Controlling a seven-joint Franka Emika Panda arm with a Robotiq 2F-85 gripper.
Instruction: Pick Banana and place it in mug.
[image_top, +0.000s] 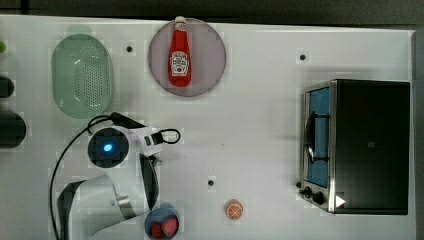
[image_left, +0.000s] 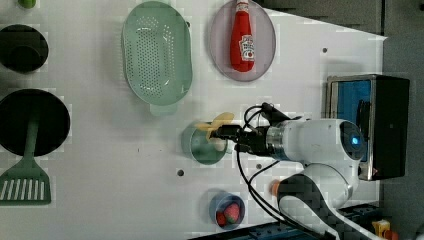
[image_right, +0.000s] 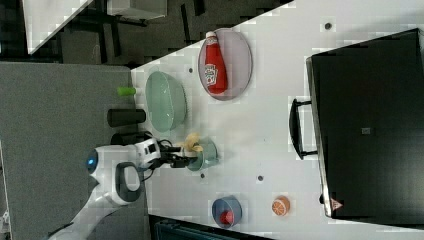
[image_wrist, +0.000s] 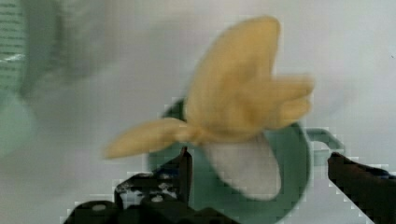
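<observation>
The pale-yellow banana (image_wrist: 233, 107), its peel flaps spread out, stands with its white lower end inside the teal mug (image_wrist: 294, 154). It looks blurred in the wrist view. My gripper (image_wrist: 261, 161) hangs over the mug, open, with one dark finger on each side of the banana and a gap to both. The left view has the banana (image_left: 216, 125) sticking out over the rim of the mug (image_left: 200, 147), with the gripper (image_left: 226, 135) right beside it. The right view shows the banana (image_right: 193, 143) on the mug (image_right: 209, 155). In the top view my arm (image_top: 130, 150) covers them.
A green colander (image_top: 81, 75) and a ketchup bottle (image_top: 179, 52) on a grey plate (image_top: 210, 55) lie at the back. A toaster oven (image_top: 360, 145) stands at the top view's right. A blue bowl (image_top: 162, 223) of red fruit and an orange half (image_top: 233, 209) sit near the front edge.
</observation>
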